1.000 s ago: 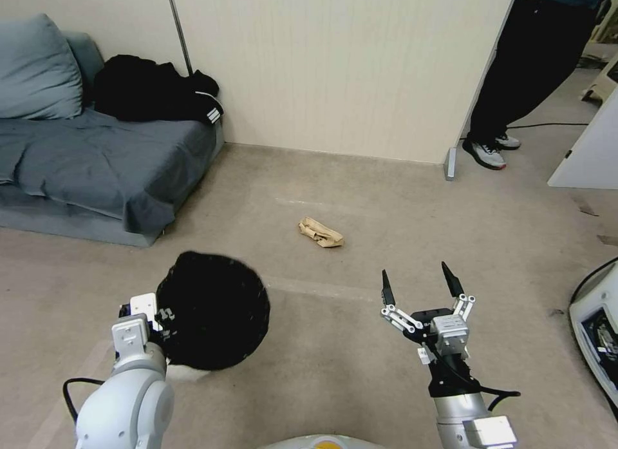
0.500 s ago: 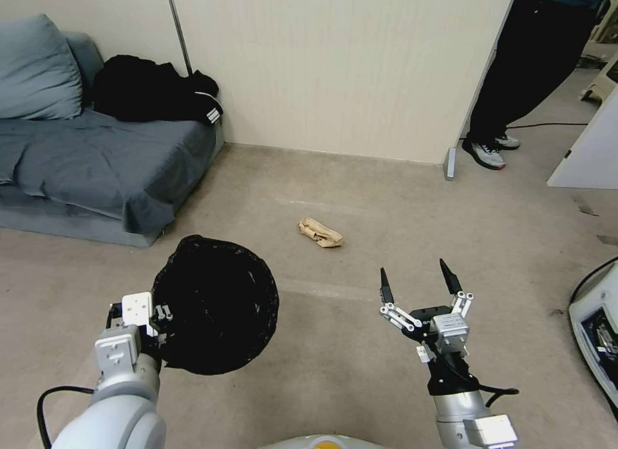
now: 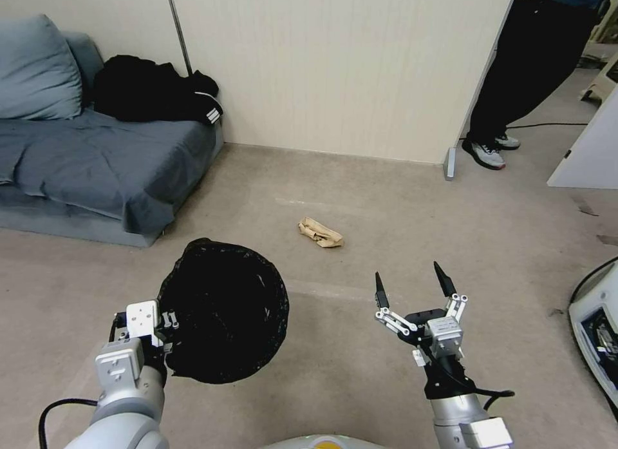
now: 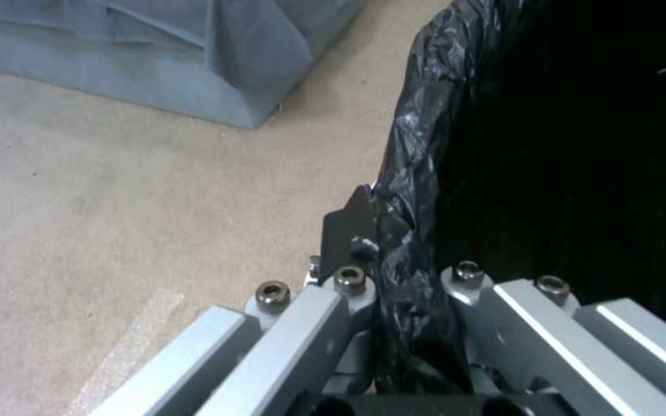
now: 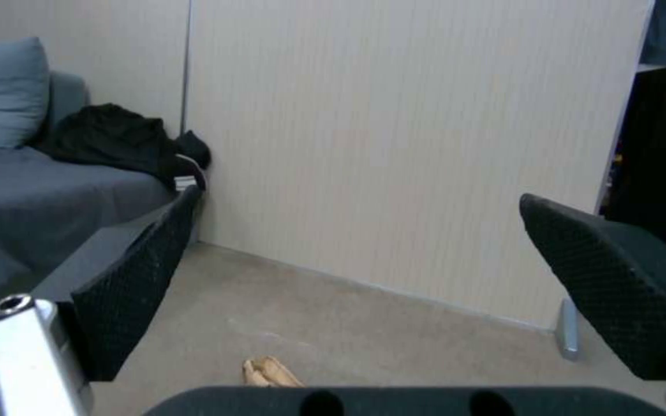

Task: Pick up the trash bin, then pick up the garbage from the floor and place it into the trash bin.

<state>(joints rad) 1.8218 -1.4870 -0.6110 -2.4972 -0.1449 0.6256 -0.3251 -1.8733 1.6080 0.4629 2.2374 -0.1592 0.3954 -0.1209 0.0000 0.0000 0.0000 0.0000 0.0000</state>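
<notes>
While the black liner hides its white wall, the trash bin [image 3: 222, 310] hangs clamped in the left pincer [image 3: 161, 323]; the right pincer [image 3: 409, 283] gapes empty over beige floor [image 3: 360, 191], short of tan crumpled paper [image 3: 320, 232].

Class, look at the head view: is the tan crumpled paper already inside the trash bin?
No, the tan crumpled paper lies on the floor, apart from the trash bin that the left gripper holds.

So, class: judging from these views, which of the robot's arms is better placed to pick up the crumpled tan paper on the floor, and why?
The right. The right gripper is open and empty, with the crumpled tan paper on the floor just ahead of it. The left gripper is shut on the trash bin rim, so it is likely not free.
</notes>
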